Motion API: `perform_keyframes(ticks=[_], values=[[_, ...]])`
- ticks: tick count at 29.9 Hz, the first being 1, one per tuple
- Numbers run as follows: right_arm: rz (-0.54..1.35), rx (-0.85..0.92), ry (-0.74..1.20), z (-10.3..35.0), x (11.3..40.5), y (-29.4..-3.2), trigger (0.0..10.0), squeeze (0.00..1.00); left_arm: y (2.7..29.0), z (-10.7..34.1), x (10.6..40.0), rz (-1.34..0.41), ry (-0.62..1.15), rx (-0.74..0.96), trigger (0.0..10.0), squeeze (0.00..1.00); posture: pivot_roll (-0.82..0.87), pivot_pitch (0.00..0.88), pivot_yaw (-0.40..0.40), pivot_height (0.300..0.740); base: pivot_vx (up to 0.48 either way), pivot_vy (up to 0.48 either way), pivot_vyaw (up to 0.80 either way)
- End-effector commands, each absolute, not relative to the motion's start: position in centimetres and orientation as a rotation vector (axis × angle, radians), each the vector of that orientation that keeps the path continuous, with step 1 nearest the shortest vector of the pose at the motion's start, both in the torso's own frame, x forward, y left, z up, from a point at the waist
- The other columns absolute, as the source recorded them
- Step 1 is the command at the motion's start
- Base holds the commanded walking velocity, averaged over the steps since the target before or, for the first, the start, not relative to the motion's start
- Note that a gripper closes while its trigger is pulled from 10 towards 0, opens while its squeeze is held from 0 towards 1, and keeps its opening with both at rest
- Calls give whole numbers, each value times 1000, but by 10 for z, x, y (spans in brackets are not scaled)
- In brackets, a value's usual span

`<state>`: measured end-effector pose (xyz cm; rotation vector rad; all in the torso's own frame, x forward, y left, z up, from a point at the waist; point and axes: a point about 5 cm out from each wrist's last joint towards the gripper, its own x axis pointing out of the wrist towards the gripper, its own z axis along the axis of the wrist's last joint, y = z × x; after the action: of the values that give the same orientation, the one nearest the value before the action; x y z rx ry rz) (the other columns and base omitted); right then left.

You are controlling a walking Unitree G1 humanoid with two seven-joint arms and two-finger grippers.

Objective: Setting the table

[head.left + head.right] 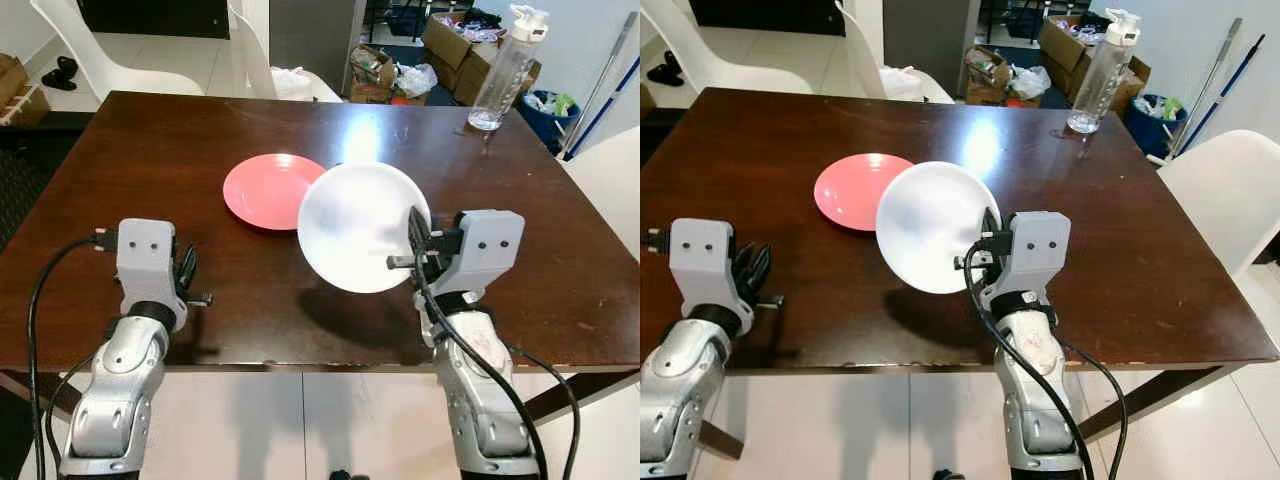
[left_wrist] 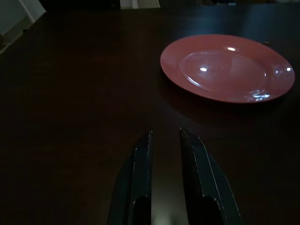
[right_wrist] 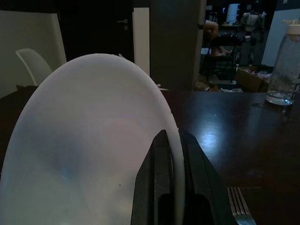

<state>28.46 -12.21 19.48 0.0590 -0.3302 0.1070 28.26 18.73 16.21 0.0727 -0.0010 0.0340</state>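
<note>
Right wrist view looks along the right tool [image 3: 171,154], its two black fingers clamped on the rim of a white plate [image 1: 355,235], held tilted on edge above the dark worktop [image 1: 150,170], just beside the pink plate [image 1: 268,189] lying flat there. The left tool [image 2: 168,145] hovers low near the front edge, fingers slightly parted and empty. A fork [image 3: 240,206] lies on the worktop beside the right tool. The placing step seems in hand: next, level the white plate, lower it onto bare wood and let go.

Plate [image 1: 268,189] lies mid-table [image 1: 150,160]; bowl [image 1: 360,225] just right of it, apparently raised; bottle [image 1: 505,70] at far right.
</note>
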Motion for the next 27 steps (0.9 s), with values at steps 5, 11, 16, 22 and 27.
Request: perform_keyframes(ticks=[5,11,16,22,27], values=[[95,64,-301,186,283,-120,10000,0,186,159,280,31,8,76,10000,0,3,44,1,740,-292,0,0],[93,63,-295,185,284,-120,10000,0,186,159,281,34,1,73,10000,0,3,46,-3,740,-279,0,0],[92,62,-292,185,284,-120,10000,0,185,160,281,32,-1,71,10000,0,2,47,-2,740,-102,0,0],[84,62,-285,183,284,-121,10000,0,185,160,281,30,0,73,10000,0,1,49,0,740,0,0,0],[83,62,-281,182,283,-120,10000,0,184,160,281,28,-1,72,10000,0,1,51,1,740,0,0,0]])
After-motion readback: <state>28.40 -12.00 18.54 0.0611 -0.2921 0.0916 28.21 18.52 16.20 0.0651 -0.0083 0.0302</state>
